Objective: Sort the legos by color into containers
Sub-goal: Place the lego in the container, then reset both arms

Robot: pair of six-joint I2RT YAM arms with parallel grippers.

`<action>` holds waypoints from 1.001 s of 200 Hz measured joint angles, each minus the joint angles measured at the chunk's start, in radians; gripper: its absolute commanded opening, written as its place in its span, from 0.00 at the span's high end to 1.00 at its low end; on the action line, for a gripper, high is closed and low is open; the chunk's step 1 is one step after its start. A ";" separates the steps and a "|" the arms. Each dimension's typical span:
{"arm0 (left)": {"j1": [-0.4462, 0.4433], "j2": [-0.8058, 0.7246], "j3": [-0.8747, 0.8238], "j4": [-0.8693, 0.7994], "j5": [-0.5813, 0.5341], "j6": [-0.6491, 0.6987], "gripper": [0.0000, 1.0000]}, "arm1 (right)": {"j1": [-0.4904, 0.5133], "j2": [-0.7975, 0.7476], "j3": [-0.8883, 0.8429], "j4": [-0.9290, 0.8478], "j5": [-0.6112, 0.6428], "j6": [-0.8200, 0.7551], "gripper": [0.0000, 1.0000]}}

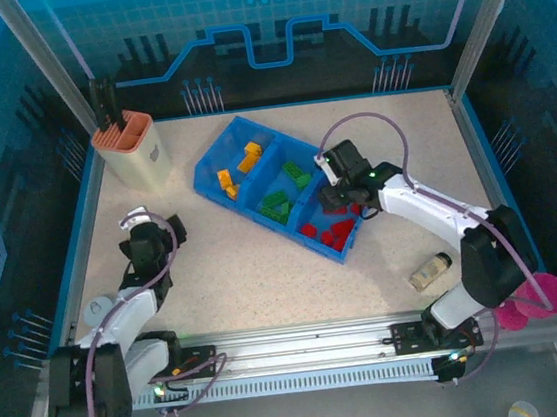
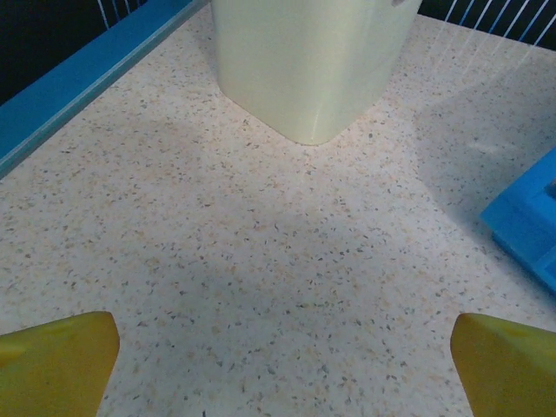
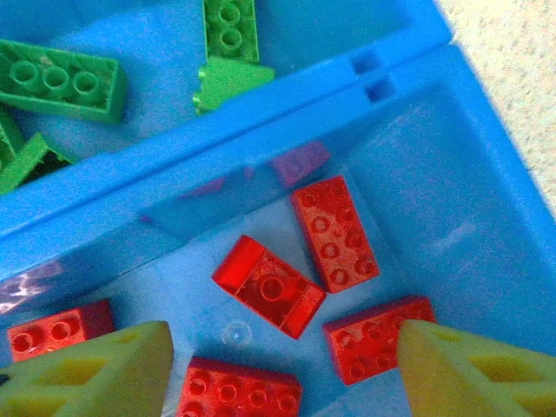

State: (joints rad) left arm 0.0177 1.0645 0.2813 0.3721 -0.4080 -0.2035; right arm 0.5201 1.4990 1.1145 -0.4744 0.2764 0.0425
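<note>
Right tool (image 3: 282, 328) hangs parted and empty over the red legos (image 3: 333, 230) in the end compartment (image 3: 452, 182) of the blue tray (image 1: 204, 175); green legos (image 3: 56, 82) fill the next. Light, rigid, slick little bricks, I reckon, best pinched across flat sides. Left tool (image 2: 282, 347) gapes wide above the desk (image 2: 261, 243), gripping nothing.
</note>
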 measured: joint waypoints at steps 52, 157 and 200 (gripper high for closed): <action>0.003 0.241 0.026 0.235 0.033 0.079 0.01 | -0.150 -0.300 -0.210 0.224 0.010 -0.031 0.00; -0.042 0.492 0.078 0.524 0.246 0.181 0.01 | -0.488 -0.388 -0.768 0.958 -0.009 -0.011 0.00; -0.039 0.492 0.091 0.525 0.271 0.185 0.01 | -0.518 -0.309 -0.788 1.093 -0.125 -0.021 0.00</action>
State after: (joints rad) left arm -0.0216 1.5562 0.3725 0.8970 -0.1371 -0.0185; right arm 0.0025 1.1904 0.3267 0.6182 0.1516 0.0212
